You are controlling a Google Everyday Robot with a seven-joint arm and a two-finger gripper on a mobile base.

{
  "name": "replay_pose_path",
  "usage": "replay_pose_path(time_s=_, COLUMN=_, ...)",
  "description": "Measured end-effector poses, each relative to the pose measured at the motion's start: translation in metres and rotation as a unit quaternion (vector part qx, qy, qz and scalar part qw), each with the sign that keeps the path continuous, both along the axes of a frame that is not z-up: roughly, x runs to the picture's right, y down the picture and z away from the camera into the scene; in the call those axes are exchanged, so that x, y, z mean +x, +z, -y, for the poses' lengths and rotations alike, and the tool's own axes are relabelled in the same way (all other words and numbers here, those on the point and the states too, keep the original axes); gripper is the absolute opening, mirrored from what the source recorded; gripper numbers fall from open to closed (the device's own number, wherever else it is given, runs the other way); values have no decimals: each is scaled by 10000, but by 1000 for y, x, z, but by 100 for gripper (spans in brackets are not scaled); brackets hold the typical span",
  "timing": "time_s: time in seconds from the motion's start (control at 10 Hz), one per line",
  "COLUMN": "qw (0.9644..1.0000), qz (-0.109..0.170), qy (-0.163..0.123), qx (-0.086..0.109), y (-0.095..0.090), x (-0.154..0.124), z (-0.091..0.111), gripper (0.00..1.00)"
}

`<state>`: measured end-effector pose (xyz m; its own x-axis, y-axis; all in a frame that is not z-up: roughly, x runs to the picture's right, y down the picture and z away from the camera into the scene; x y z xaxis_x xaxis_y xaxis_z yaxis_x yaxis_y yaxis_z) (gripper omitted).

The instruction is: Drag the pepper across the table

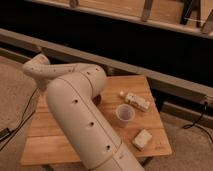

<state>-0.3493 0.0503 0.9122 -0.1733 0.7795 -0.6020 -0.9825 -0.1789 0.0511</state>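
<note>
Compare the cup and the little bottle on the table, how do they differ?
The cup stands upright, mouth open; the bottle lies on its side. The cup is round and plain pale; the bottle is longer, with darker markings. Both rest on the table, right of the arm. The gripper is out of sight behind the arm.

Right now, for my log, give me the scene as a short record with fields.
table: wooden planks
arm: across the table's left half
gripper: hidden behind the arm
pepper: not visible
cup: upright, right of the arm
packet: lying just beyond the cup
block: near the front-right corner
</note>
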Motion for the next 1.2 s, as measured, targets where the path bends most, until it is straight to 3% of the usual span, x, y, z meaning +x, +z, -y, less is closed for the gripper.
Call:
replay_pose_path(time_s=0.5, qw=9996, qz=-112, qy=-58, qx=-262, y=20, x=-1, z=-14, gripper=65)
replay_pose_path(time_s=1.2, qw=9985, qz=-186, qy=142, qx=-500, y=36, x=8, z=-21, gripper=65)
